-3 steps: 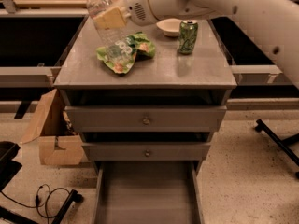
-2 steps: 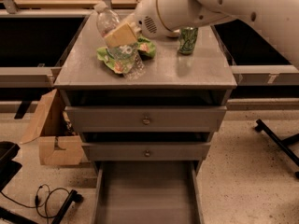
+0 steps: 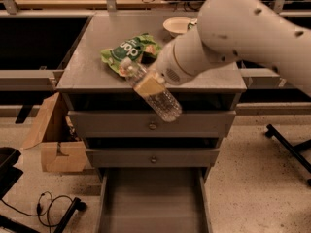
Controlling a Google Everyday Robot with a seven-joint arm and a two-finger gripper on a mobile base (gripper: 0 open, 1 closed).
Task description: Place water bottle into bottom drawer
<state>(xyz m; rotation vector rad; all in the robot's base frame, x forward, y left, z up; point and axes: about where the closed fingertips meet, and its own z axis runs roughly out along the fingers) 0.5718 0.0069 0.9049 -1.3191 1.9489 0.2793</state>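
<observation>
- The white arm (image 3: 243, 33), smooth and rounded like moulded plastic, reached in from the right across the grey metal cabinet (image 3: 92, 72).
- The bottom drawer (image 3: 153, 198) stood pulled out towards me at floor level, a wide, flat grey tray with thin side walls and nothing in it.
- The two upper drawers (image 3: 152, 125) were closed, each with a small round knob.
- The water bottle (image 3: 163, 103), clear ribbed plastic with a white cap, hung tilted in front of the cabinet's top edge, cap up-left and base down-right, well above the open drawer.
- The gripper (image 3: 148, 86) was clenched around the bottle's middle, one tan pad across the label.
- By my reckoning the pickup was done; lowering and letting go in the drawer remained.
- A crinkled green snack bag (image 3: 129, 50) and a shallow white bowl (image 3: 176, 25) lay on top.
</observation>
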